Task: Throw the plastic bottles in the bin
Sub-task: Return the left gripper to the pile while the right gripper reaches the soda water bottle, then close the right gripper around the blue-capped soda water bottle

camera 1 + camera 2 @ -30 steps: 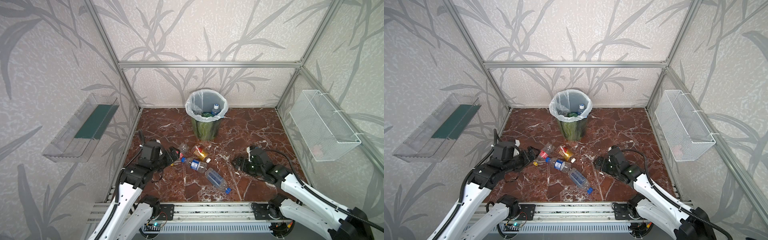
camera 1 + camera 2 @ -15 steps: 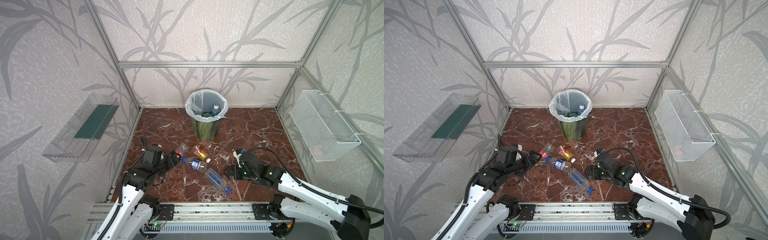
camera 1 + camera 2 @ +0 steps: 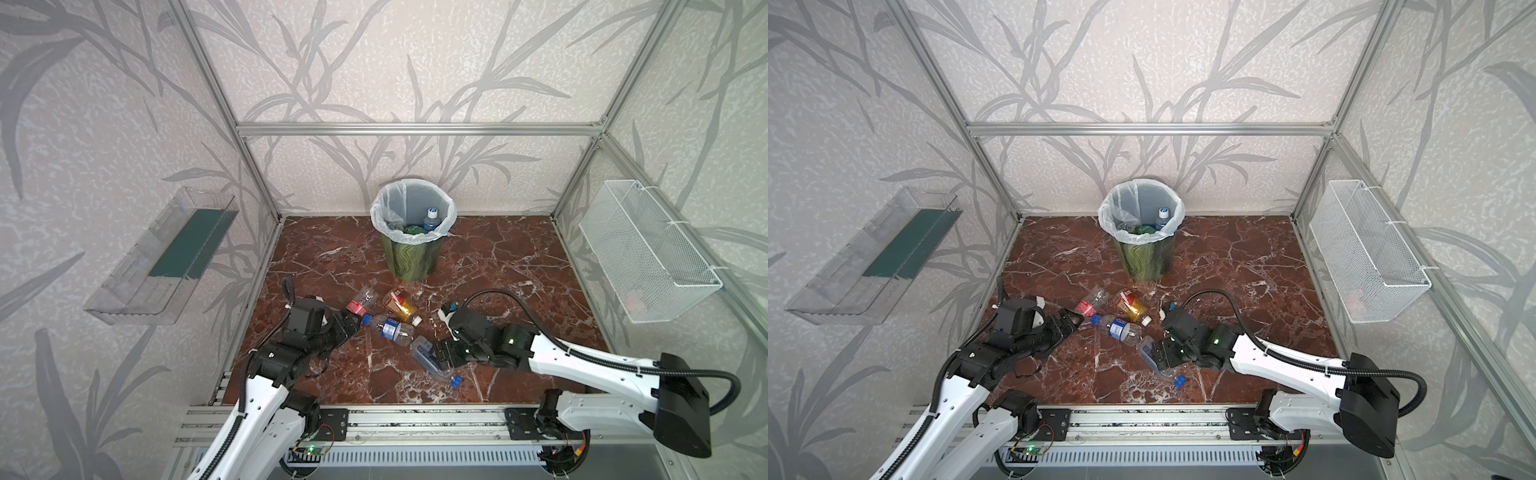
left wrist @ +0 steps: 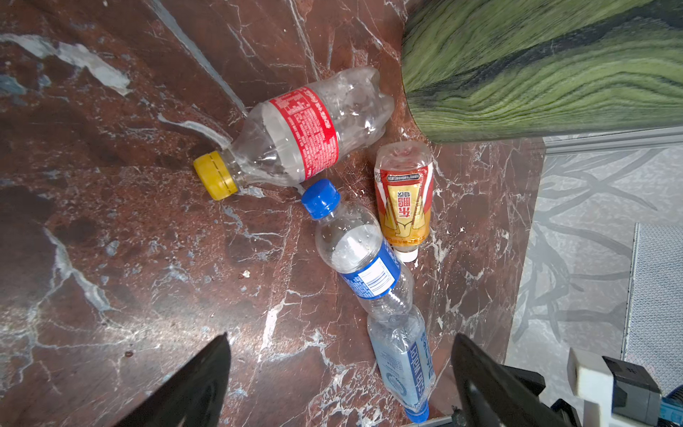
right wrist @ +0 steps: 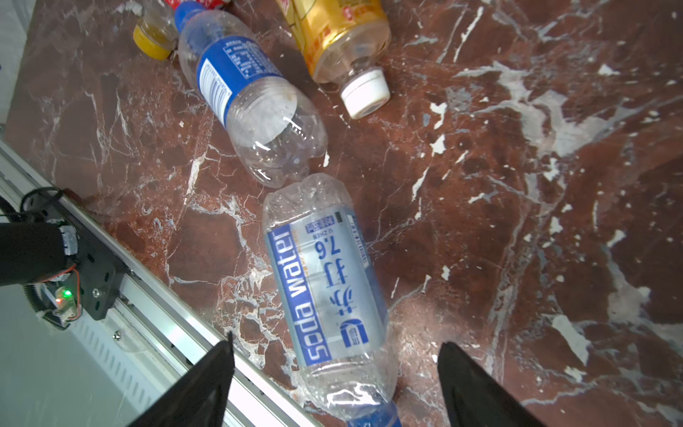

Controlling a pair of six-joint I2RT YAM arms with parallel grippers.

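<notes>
The green wavy bin (image 3: 409,257) with a white liner stands at the back; it holds a blue-capped bottle (image 3: 431,218) and a green one (image 3: 413,229). Several plastic bottles lie on the marble floor in front of it: a red-labelled one (image 3: 361,300) (image 4: 303,133), an amber one (image 3: 400,306) (image 4: 404,199), a clear blue-labelled one (image 3: 388,328) (image 5: 244,88) and a soda water bottle (image 3: 432,359) (image 5: 325,288). My right gripper (image 3: 440,357) (image 5: 334,347) is open, its jaws on either side of the soda water bottle's cap end with gaps. My left gripper (image 3: 353,322) (image 4: 340,344) is open and empty, beside the red-labelled bottle's yellow cap.
A white wire basket (image 3: 648,257) hangs on the right wall and a clear plastic tray (image 3: 162,257) on the left wall. The aluminium rail (image 3: 395,419) runs along the floor's front edge, close to the soda water bottle. Frame posts stand at the back corners.
My right gripper has moved left and toward the front rail, over the soda water bottle, and its jaws have narrowed somewhat. My left gripper has shifted slightly toward the front rail.
</notes>
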